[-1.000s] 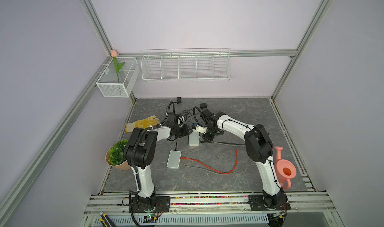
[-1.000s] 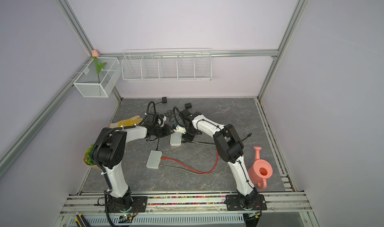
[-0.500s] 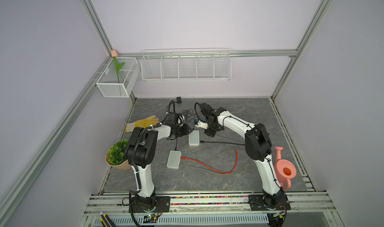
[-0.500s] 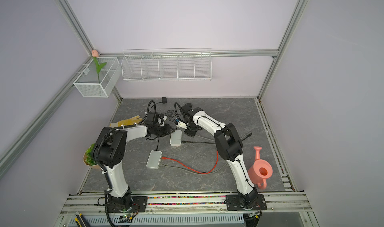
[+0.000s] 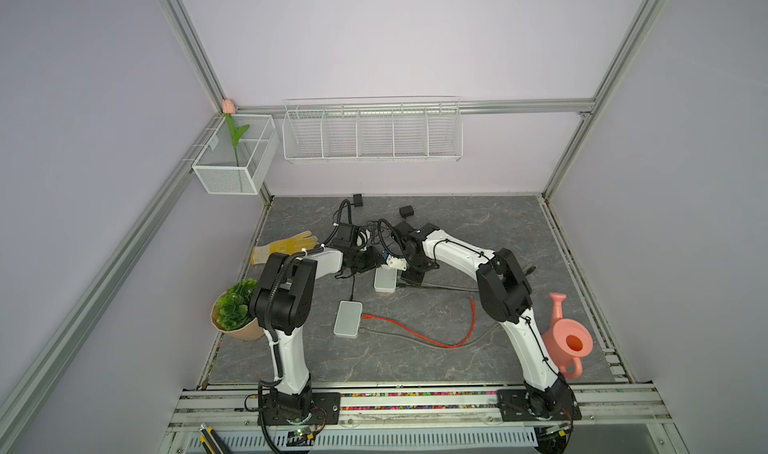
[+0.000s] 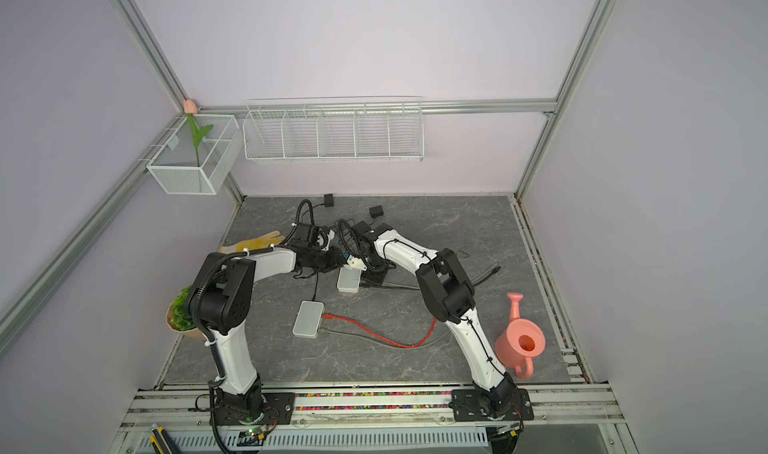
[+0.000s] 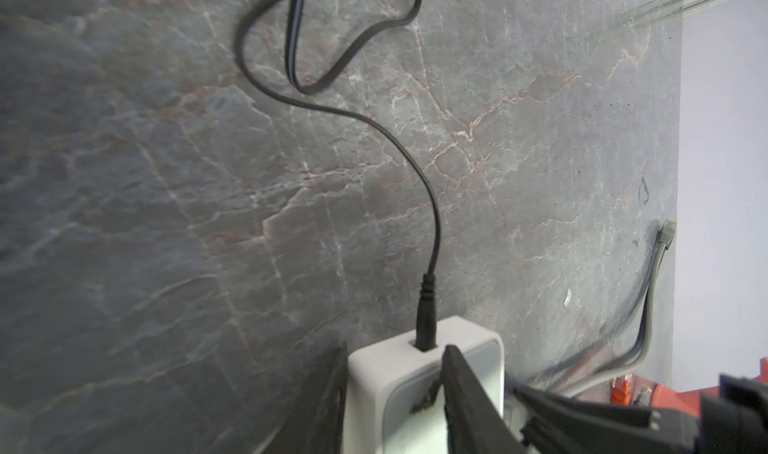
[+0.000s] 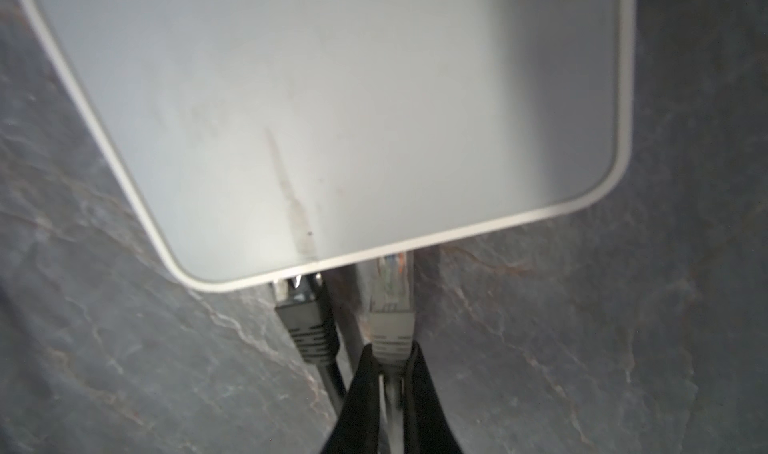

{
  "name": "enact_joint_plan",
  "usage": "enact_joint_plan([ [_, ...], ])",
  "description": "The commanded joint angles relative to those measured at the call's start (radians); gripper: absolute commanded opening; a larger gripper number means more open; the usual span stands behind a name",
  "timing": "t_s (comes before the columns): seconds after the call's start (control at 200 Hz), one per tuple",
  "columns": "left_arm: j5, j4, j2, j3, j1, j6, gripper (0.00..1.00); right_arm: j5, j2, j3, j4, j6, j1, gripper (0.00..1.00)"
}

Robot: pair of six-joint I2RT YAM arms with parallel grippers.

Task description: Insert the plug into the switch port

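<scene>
Lying between right jaws: plug (image 8: 390, 323)

both top views look down from high at the front, far off, and share nearly the whole table (image 5: 457, 232). the two wrist views sit close to the one switch (image 7: 395, 394) from opposite ends, the right one nearest

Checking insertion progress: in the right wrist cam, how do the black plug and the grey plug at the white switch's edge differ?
Grip: the right pincer clamps the grey moulded network plug by its boot; the black moulded network plug is unheld. Depth: the black plug looks almost fully in; the grey plug's clear tip mostly shows. Both point into the same edge of the flat white plastic switch box.
</scene>
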Motion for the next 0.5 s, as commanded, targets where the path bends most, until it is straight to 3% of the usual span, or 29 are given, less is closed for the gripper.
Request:
enact_joint_plan([
  [0.0,0.011,-0.025,0.028,0.025,-0.005,0.02,0.39,-0.077,-0.023,-0.002,0.01,-0.007,0.022,0.07],
  [0.495,0.015,-0.045,0.037,0.012,-0.012,0.035,0.38,-0.045,-0.027,-0.017,0.109,0.036,-0.005,0.07],
])
